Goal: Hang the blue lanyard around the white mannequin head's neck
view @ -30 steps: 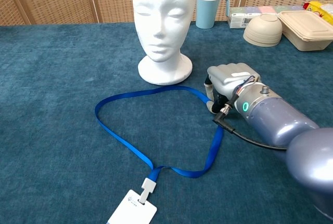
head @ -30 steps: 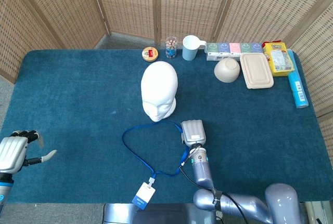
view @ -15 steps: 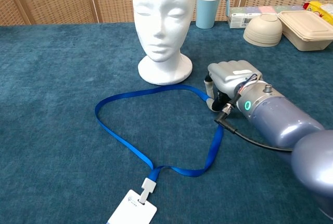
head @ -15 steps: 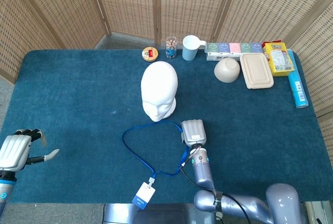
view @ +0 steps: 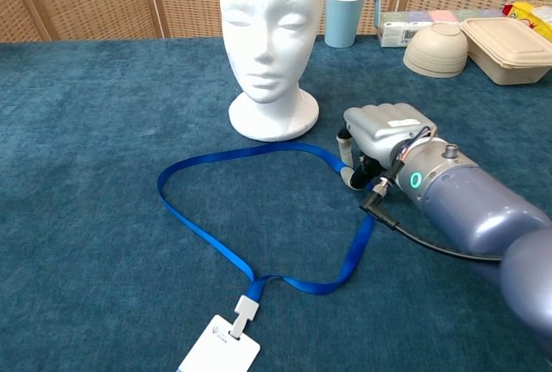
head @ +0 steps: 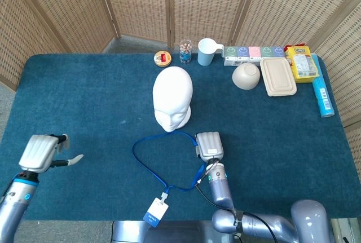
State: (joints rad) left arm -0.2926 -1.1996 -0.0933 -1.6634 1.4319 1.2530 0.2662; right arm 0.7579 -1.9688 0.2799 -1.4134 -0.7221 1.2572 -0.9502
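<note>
- Blue lanyard (view: pixel 259 217) looped flat near the table's (head: pixel 84 96) front edge, just before the white mannequin head (head: pixel 172 105).
- Right hand (view: pixel 384 135) curled down on the loop's right side, gripping the strap.
- Left hand (head: pixel 42 153) at the front-left corner, holding nothing, thumb out.

Right hand: your right hand (view: pixel 379 135) curls onto the blue lanyard (view: pixel 259 279).
Head: the white mannequin head (view: pixel 270 40) stands upright just behind the loop.

Right hand (view: pixel 384 135) low over the table, knuckles up, fingers curled under, forearm running back toward the near edge. Left hand (head: pixel 40 153) at far left, thumb sticking out.
</note>
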